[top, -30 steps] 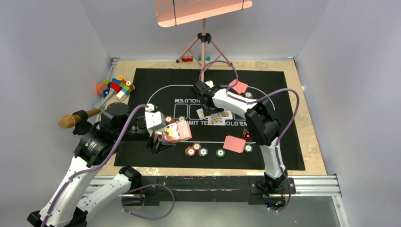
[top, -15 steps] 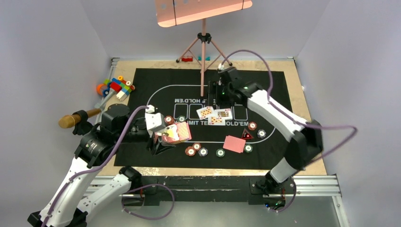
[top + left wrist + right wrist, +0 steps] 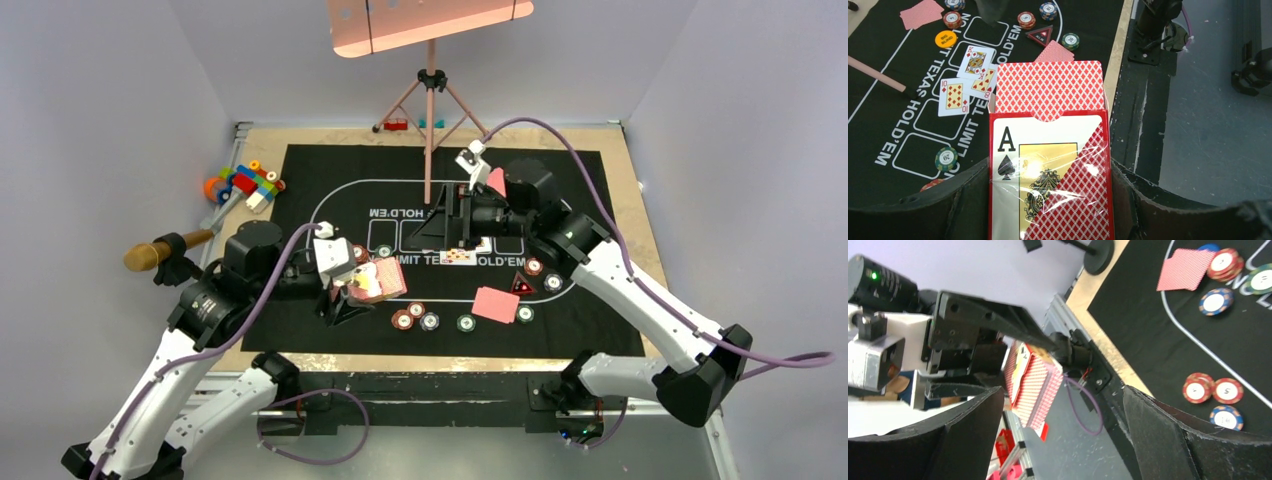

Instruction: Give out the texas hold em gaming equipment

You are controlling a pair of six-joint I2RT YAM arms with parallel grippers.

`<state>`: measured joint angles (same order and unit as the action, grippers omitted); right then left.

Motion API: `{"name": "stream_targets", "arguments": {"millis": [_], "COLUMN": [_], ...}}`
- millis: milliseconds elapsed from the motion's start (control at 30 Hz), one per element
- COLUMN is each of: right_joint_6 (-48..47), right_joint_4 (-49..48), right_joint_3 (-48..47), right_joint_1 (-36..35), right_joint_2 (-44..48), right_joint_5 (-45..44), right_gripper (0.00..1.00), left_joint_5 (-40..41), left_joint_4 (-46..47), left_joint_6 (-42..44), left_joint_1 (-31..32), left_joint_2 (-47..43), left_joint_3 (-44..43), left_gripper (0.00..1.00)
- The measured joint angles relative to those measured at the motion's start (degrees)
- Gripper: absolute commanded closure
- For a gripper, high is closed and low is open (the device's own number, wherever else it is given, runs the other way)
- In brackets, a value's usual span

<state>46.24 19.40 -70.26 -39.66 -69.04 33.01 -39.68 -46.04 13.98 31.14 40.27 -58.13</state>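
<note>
My left gripper (image 3: 345,297) is shut on an ace-of-spades card box (image 3: 376,279), held above the mat's near-left part. In the left wrist view the red-backed deck (image 3: 1050,89) sticks out of the box (image 3: 1050,170) between my jaws (image 3: 1048,167). My right gripper (image 3: 440,228) is open and empty, raised over the mat's middle and facing the box (image 3: 1032,385); its jaws (image 3: 1063,390) stand wide apart. Three face-up cards (image 3: 970,80) lie mid-mat. Face-down cards (image 3: 496,305), striped chips (image 3: 416,316) and the dark triangle (image 3: 519,285) lie near the front. An orange button (image 3: 945,38) lies further back.
The black printed mat (image 3: 600,250) covers most of the table. Toy blocks (image 3: 245,185) and a wooden-handled tool (image 3: 160,250) lie left of it. A tripod (image 3: 430,100) stands at the back. More chips (image 3: 1213,390) and a face-down card (image 3: 1187,269) lie near the mat's left end.
My right arm has swung out to the right and its gripper has turned from the mat's far side to face the left gripper. The left gripper and box barely moved.
</note>
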Motion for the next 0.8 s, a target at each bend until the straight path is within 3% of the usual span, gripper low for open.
{"name": "stream_targets", "arguments": {"millis": [233,800], "right_joint_6": [1.31,1.86], "right_joint_4": [-0.46,-1.03], "right_joint_3": [-0.02,-0.02], "right_joint_1": [-4.44,-5.49], "right_joint_2": [-0.96,-2.25], "right_joint_5": [1.31,2.49], "right_gripper": [0.04,0.02], "left_joint_5": [1.09,2.08], "left_joint_4": [2.69,6.32], "left_joint_6": [-0.37,-1.25], "left_joint_1": [-0.02,-0.26], "left_joint_2": [1.49,2.56], "left_joint_3": [0.00,1.44], "left_gripper": [1.00,1.00]}}
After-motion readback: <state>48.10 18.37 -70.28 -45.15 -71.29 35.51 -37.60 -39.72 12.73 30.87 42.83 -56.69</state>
